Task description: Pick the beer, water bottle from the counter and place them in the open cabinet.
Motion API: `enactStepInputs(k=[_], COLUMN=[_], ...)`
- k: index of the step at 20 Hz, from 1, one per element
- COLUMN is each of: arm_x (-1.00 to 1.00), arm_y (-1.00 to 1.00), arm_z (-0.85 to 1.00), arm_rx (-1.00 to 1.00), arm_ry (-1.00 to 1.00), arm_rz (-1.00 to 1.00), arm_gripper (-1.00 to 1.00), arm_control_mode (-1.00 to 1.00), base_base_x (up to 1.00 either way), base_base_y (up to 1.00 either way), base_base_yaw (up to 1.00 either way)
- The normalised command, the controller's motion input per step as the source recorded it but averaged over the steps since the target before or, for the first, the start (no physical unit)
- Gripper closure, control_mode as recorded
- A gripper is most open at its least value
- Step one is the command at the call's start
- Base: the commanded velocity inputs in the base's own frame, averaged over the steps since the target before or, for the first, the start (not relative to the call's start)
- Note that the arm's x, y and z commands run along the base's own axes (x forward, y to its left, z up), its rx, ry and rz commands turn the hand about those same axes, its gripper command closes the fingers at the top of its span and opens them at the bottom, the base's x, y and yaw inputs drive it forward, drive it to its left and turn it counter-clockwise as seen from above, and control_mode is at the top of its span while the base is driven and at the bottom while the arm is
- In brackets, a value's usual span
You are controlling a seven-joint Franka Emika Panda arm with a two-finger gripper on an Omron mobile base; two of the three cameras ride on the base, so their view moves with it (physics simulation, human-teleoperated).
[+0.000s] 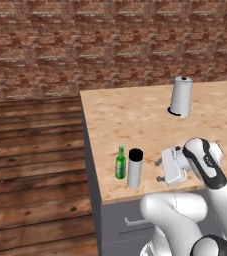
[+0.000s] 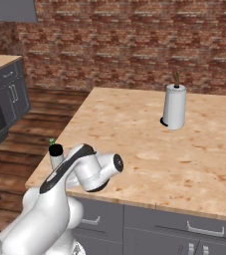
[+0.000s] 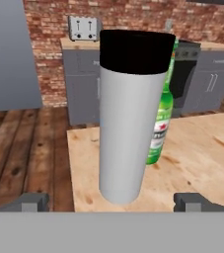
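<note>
The water bottle, a silver-grey cylinder with a black cap, stands upright near the counter's front left corner. The beer, a slim green bottle, stands just to its left, close beside it. My gripper is level with the water bottle on its right, pointing at it, open and a short gap away. In the hand view the water bottle looms in the middle ahead of my open gripper, with the beer partly hidden behind it. From the right base view my arm hides the water bottle's lower part. I cannot make out the open cabinet.
A grey paper-towel roll on a round base stands at the counter's back right. The counter's left edge drops to a wooden floor. A grey wall box hangs at the upper left. Beyond the bottles stand grey cabinets with a toaster and a dark oven.
</note>
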Motion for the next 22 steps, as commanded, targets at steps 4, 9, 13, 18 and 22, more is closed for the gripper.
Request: enactStepInputs(k=[4,9,13,18,22], arm_x=[0.06,0.02,0.0,0.0,0.0], arm_y=[0.21,0.24,0.24,0.27,0.26], arm_z=[-0.19,-0.14,-0.16,-0.18,-0.18], arm_rx=[0.0,0.0,0.0,0.0,0.0], arm_ry=[0.0,0.0,0.0,0.0,0.0], arm_rz=[-0.02,-0.01,-0.01,-0.01,-0.01], arm_gripper=[-1.0,-1.0,-1.0,-1.0,-1.0], arm_control_mode=[-1.0,-1.0,-1.0,-1.0,-1.0], base_base_x=[0.0,0.0,0.0,0.0,0.0], base_base_y=[0.0,0.0,0.0,0.0,0.0], base_base_yaw=[0.0,0.0,0.0,0.0,0.0])
